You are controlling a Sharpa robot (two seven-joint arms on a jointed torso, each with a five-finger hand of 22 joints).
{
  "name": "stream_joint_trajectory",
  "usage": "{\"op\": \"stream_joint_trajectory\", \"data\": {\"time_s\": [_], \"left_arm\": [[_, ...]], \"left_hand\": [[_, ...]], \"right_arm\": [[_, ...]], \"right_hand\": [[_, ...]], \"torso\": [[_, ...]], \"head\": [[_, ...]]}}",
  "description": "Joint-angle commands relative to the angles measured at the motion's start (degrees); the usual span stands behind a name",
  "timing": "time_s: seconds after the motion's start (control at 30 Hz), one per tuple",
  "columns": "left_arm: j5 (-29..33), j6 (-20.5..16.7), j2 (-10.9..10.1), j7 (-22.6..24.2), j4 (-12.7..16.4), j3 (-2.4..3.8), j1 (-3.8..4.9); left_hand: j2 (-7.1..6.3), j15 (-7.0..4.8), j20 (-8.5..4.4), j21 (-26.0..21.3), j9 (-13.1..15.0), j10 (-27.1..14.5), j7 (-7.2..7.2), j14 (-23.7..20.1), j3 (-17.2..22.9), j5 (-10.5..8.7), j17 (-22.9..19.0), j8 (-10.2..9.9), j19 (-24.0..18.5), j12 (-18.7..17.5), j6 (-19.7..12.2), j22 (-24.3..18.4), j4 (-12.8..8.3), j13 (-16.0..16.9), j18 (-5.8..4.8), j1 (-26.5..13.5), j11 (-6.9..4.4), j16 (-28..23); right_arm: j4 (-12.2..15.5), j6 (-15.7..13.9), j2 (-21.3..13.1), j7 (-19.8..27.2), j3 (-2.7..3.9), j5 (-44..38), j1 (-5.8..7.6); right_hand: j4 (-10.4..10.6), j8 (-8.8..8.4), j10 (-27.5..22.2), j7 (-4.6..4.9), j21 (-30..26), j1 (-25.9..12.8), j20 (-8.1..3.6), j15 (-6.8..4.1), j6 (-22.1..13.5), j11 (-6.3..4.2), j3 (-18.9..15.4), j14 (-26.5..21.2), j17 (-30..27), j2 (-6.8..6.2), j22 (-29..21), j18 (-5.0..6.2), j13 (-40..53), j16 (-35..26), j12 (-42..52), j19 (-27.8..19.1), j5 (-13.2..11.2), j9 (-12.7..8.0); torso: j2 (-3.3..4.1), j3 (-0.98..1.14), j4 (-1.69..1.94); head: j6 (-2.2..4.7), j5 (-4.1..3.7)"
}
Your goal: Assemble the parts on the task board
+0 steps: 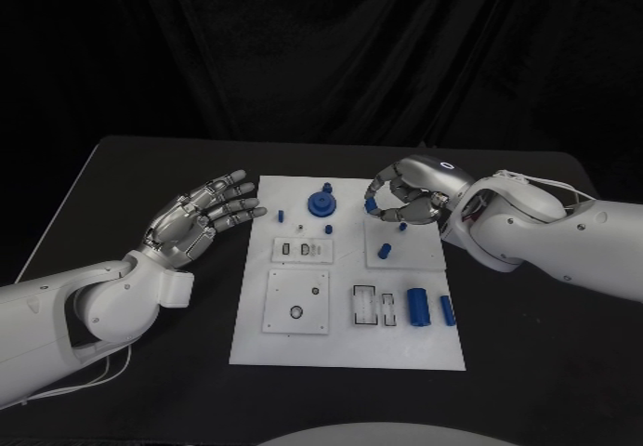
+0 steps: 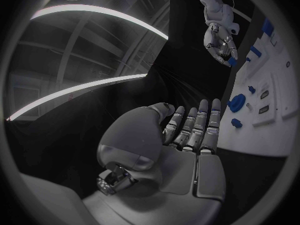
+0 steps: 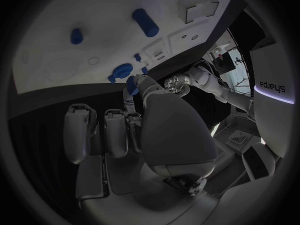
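Head view. Nearest the camera is the near edge of the task board (image 1: 348, 353), bare white along its front. Two blue cylinders (image 1: 430, 308) lie side by side toward its right near corner, long axes running away from the camera. Farther back a short blue peg (image 1: 385, 249) lies on a raised white tile, and a blue knob-shaped part (image 1: 321, 202) stands at the far middle. The left hand (image 1: 201, 216) hovers just beside the board's left edge, fingers spread and extended, holding nothing. The right hand (image 1: 409, 195) is over the board's far right corner, fingers curled in; a small blue part (image 1: 402, 226) shows at its fingertips, apparently pinched.

Left wrist view. The left hand (image 2: 187, 135) is flat, palm exposed and empty. The board (image 2: 262, 125) lies beyond its fingertips, and a small blue peg near its left edge is the closest piece to them. The right hand (image 2: 222, 45) appears across the board with blue at its fingertips.

Right wrist view. The right hand (image 3: 144, 130) has thumb and a finger closed on the small blue part (image 3: 132, 85), held above the board (image 3: 75, 15).

Judgement: the right hand is the working hand. The knob-shaped part (image 3: 120, 71) lies just beyond the pinched piece, toward the board's middle, and the move ahead likely turns on that short offset. Whether the held piece's axis is upright cannot be told.
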Motion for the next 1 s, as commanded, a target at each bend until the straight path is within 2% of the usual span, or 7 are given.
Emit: {"op": "stream_joint_trajectory", "data": {"time_s": [0.03,0.3,0.4,0.5,0.53,0.83,1.0], "left_arm": [[0.15,0.89,0.15,1.89,0.05,0.04,-0.09],[0.15,0.95,0.30,1.82,-0.11,0.04,-0.10],[0.15,0.99,0.36,1.82,-0.16,0.04,-0.10],[0.15,0.99,0.39,1.81,-0.22,0.04,-0.10],[0.15,1.00,0.41,1.80,-0.26,0.04,-0.10],[0.15,0.92,0.16,1.77,-0.29,0.04,-0.12],[0.15,0.87,0.10,1.75,-0.28,0.04,-0.13]], "left_hand": [[-0.10,-0.10,-0.01,-0.33,0.07,0.17,0.92,-0.39,0.23,0.20,-0.07,0.23,-0.37,0.29,0.07,0.03,0.04,0.08,-0.99,-0.60,0.34,0.31],[-0.10,-0.10,-0.01,-0.33,0.07,0.17,0.92,-0.39,0.23,0.20,-0.07,0.23,-0.37,0.29,0.07,0.03,0.04,0.08,-0.99,-0.60,0.34,0.31],[-0.10,-0.10,-0.01,-0.33,0.07,0.17,0.92,-0.39,0.23,0.20,-0.07,0.23,-0.37,0.29,0.07,0.03,0.04,0.08,-0.99,-0.60,0.34,0.31],[-0.10,-0.10,-0.01,-0.33,0.07,0.17,0.92,-0.39,0.23,0.20,-0.07,0.23,-0.37,0.29,0.07,0.03,0.04,0.08,-0.99,-0.60,0.34,0.31],[-0.10,-0.10,-0.01,-0.33,0.07,0.17,0.92,-0.39,0.23,0.20,-0.07,0.23,-0.37,0.29,0.07,0.03,0.04,0.08,-0.99,-0.60,0.34,0.31],[-0.08,-0.09,-0.01,-0.31,0.08,0.23,0.98,-0.46,0.39,0.20,-0.08,0.25,-0.46,0.34,0.10,0.05,0.04,0.08,-1.00,-0.66,0.35,0.39],[-0.08,-0.09,-0.01,-0.31,0.08,0.23,0.98,-0.46,0.39,0.20,-0.08,0.25,-0.46,0.34,0.10,0.05,0.04,0.08,-1.00,-0.66,0.35,0.39]], "right_arm": [[-0.48,4.85,1.59,-0.45,0.02,-1.48,-0.62],[-3.04,7.40,6.64,-1.80,0.03,-4.46,-1.68],[-3.78,8.00,7.99,-2.12,0.03,-5.35,-1.91],[-4.10,8.36,8.67,-2.31,0.03,-5.69,-2.06],[-4.26,8.53,8.99,-2.41,0.03,-5.81,-2.12],[-5.16,9.10,10.89,-2.66,0.04,-6.15,-2.37],[-5.46,9.51,11.59,-2.77,0.04,-6.18,-2.48]], "right_hand": [[-0.06,1.86,1.37,-0.27,-0.50,0.27,-0.25,-0.39,-0.17,-0.40,0.33,3.66,8.00,0.49,7.81,0.69,9.32,-0.39,-0.03,-0.08,0.41,3.36],[0.01,1.93,1.20,-0.19,-0.87,-0.26,-0.25,-0.36,-0.56,-0.35,0.25,3.65,7.95,0.20,7.56,0.79,9.12,-0.45,-0.11,-0.29,0.31,3.49],[0.07,2.00,1.13,-0.18,-1.01,-0.65,-0.24,-0.34,-0.78,-0.33,0.23,3.60,7.80,0.12,7.47,0.83,9.05,-0.59,-0.14,-0.36,-0.07,3.58],[0.07,2.02,1.10,-0.19,-1.08,-0.72,-0.24,-0.34,-0.82,-0.32,0.23,3.60,7.79,0.11,7.42,0.85,9.02,-0.60,-0.15,-0.40,-0.17,3.61],[0.09,2.09,1.05,-0.19,-1.10,-0.92,-0.23,-0.34,-0.89,-0.33,0.24,3.60,7.82,0.10,7.43,0.85,8.97,-0.58,-0.17,-0.39,-0.46,3.68],[0.08,2.29,0.98,-0.23,-1.30,-1.45,-0.23,-0.35,-1.12,-0.35,0.31,3.56,7.68,0.14,7.33,0.90,8.90,-0.71,-0.19,-0.47,-1.59,3.88],[0.08,2.30,0.95,-0.23,-1.34,-1.47,-0.23,-0.35,-1.13,-0.35,0.31,3.57,7.70,0.14,7.31,0.91,8.87,-0.70,-0.20,-0.49,-1.63,3.88]], "torso": [[0.00,-0.01,0.05],[0.00,-0.01,-0.04],[-0.11,-0.06,-0.06],[-0.11,-0.06,-0.05],[-0.14,-0.13,-0.09],[-0.07,-0.11,0.07],[-0.07,-0.13,-0.15]], "head": [[0.19,-0.01],[-0.04,0.38],[-0.41,0.36],[-0.55,0.38],[-0.63,0.44],[-0.94,0.70],[-1.00,0.95]]}}
